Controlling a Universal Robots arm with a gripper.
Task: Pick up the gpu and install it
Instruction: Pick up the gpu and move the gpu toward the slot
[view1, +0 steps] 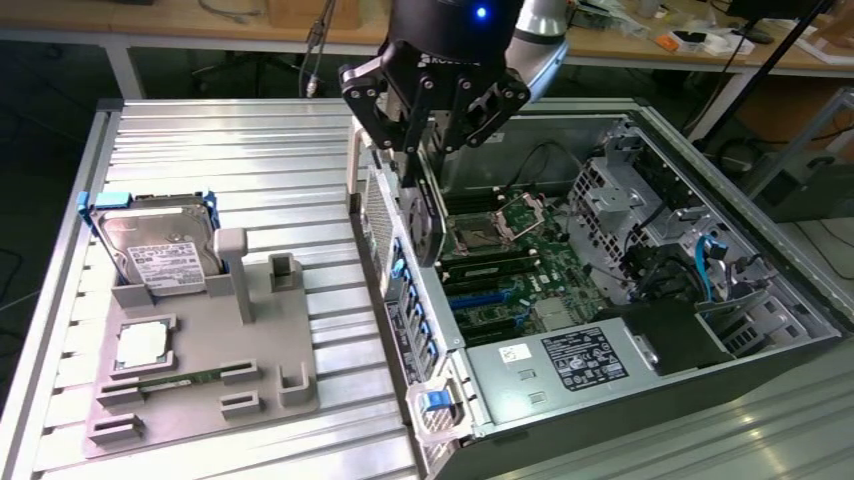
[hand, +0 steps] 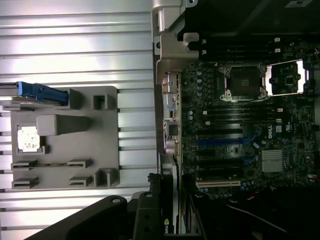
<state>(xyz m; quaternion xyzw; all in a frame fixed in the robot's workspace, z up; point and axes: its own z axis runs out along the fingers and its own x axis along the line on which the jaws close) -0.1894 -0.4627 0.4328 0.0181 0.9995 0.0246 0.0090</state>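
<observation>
Gripper (view1: 424, 165): I am holding the gpu (view1: 427, 225) by its upper edge, fingers set narrow on it. The card is hanging edge-on, and its visible length is running level alongside the case's rear wall. The case's rear wall (view1: 400, 300) is crowding one face, while the motherboard (view1: 514, 270) side is giving freer room. I am counting one gpu, one hard drive (view1: 158, 245) and one memory stick (view1: 174, 380), the last two sitting on one grey fixture (view1: 267, 340).
</observation>
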